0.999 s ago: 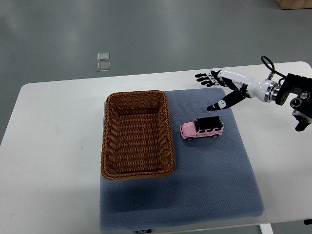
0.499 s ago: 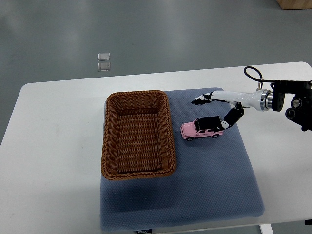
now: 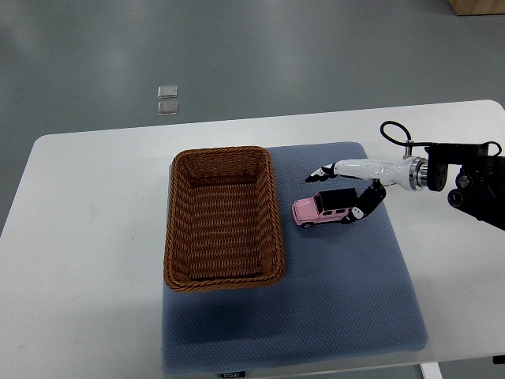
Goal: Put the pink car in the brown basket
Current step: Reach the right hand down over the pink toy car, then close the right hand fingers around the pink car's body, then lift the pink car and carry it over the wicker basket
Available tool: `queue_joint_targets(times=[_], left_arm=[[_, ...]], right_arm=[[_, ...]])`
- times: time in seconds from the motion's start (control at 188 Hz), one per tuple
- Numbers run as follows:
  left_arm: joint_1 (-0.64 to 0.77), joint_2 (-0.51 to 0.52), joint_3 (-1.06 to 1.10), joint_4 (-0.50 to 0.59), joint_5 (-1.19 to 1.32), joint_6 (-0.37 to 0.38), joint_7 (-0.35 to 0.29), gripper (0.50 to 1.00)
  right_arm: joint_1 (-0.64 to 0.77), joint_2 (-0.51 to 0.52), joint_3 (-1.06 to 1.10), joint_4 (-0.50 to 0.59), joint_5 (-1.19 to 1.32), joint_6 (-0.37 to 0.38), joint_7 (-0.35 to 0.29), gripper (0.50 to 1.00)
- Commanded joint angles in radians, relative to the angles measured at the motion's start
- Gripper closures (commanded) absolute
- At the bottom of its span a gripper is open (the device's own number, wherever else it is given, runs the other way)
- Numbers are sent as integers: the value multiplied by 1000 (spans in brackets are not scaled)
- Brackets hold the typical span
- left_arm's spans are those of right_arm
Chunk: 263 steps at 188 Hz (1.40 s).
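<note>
The car (image 3: pixel 328 208), on the mat (image 3: pixel 347 300) just right of the basket (image 3: pixel 221 217), looks light, rigid and prone to roll (wheels down), so the right hand (image 3: pixel 347 192), fingers spread astride its rear, should pinch the sides.

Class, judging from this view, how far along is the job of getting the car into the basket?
Early. The right hand has reached the car, fingers around it, grip not clearly closed. The car sits on the mat beside the basket. Lifting, carrying and dropping remain.

White table (image 3: pixel 95 237), blue-grey mat (image 3: pixel 339 292), grey floor (image 3: pixel 260 55), wooden corner (image 3: pixel 477 6)
</note>
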Motion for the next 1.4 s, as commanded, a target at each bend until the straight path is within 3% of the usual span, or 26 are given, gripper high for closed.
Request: queue_joint_targets(times=[0.0,0.09,0.244,0.356,0.441,0.531,0.802,1.089,1.392], left_arm=[[0,0,2,0,0,1,0,500],[0,0,2,2,0,1,0,500],[0,0,2,2,0,1,0,500],[-2,0,2,2,0,1,0,500],[0,0,3,2,0,1,0,500],[-2,0,3,2,0,1,0,500],[-2,0,3,2,0,1,0,500],[-2,0,3,0,0,1,0,500],[-2,0,2,2,0,1,0,500]], right_arm=[[3,10,-21,-1,-12,-3,-7,656],[3,10,-41,-1,-15,-18,-9,673],[3,10,-62,-1,-26,-45,-10,746],[18,10,-62,-7,-26,-55,-10,844],[28,10,-62,-11,-26,-58,-10,891],[32,8,-62,-11,-26,-69,-9,1000],[63,-7,-55,-9,-17,-129,0,1000],[180,13,-53,-11,-5,-137,3,1000],[255,197,-76,-29,-9,-129,9,1000]])
